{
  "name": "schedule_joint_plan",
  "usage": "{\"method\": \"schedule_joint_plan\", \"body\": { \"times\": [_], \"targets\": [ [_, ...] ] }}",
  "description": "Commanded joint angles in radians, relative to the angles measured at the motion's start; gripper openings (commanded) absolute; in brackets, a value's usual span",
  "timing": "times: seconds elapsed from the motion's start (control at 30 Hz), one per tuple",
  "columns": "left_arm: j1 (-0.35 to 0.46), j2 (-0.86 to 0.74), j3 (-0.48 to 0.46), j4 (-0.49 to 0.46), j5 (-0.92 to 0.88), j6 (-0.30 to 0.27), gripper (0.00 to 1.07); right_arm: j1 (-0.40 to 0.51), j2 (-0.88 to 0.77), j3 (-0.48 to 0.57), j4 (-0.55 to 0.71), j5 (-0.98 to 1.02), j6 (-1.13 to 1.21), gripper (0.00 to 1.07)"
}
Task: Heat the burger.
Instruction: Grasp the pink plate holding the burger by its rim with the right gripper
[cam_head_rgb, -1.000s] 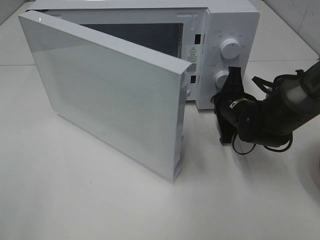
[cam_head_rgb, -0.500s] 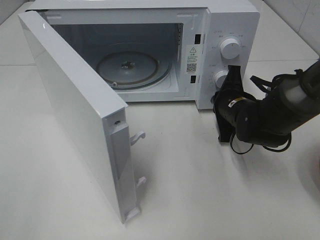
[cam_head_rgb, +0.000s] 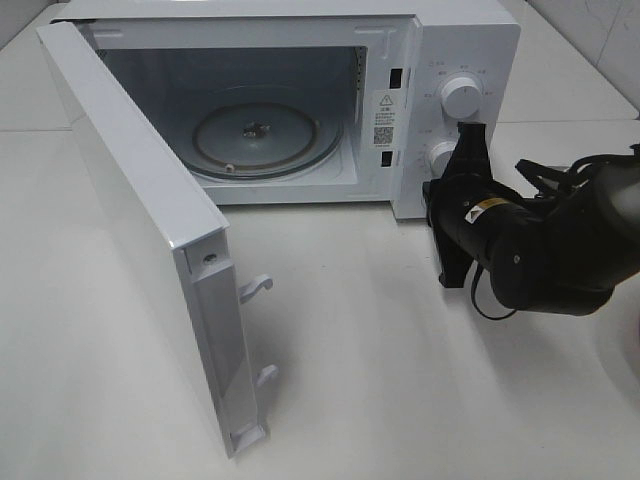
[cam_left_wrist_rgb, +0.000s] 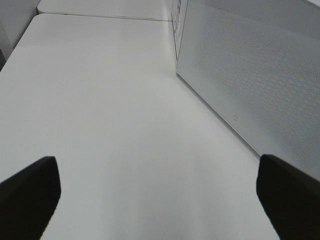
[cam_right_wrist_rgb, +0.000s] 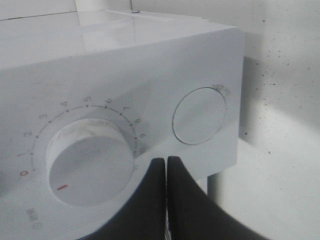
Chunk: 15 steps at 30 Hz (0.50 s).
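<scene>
Along the back edge of the white desk (cam_head_rgb: 420, 400) stands a white microwave (cam_head_rgb: 470, 40). Its door (cam_head_rgb: 130, 190) stands wide open, angled out toward the front-left corner, with latch hooks showing on its free edge. The glass turntable (cam_head_rgb: 262, 135) is in plain sight inside the cavity. On the control panel at the oven's right side sit an upper knob (cam_head_rgb: 460, 96) and a lower knob (cam_head_rgb: 441, 157). The right gripper (cam_head_rgb: 470, 130), on a black arm reaching in from the desk's right edge, points up at that panel, its tips just beside the lower knob and below the upper one. Whether it touches the panel cannot be told. Its fingers (cam_right_wrist_rgb: 155, 200) are pressed tight together with nothing between them, just beside a numbered dial (cam_right_wrist_rgb: 90, 160) bearing a red mark; which of the two knobs this is cannot be told. The left gripper (cam_left_wrist_rgb: 157, 165) is outside the high view. It hovers over bare desk beside the door's dotted outer face, its jaws spread wide and holding nothing. The burger shows in none of the three views.
</scene>
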Motion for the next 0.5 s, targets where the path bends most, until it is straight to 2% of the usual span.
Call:
{"method": "schedule_joint_plan", "body": {
  "times": [0.03,0.27,0.5],
  "targets": [
    [-0.005,-0.016,0.0,-0.01,-0.017,-0.007,1.0,0.001,-0.039,0.025,-0.025,0.026,-0.003,0.0],
    [-0.005,-0.016,0.0,-0.01,-0.017,-0.007,1.0,0.001,-0.163,0.114,-0.029,0.122,-0.055,0.0],
    [-0.005,-0.016,0.0,-0.01,-0.017,-0.007,1.0,0.001,-0.299,0.14,0.005,0.26,-0.192,0.0]
  ]
}}
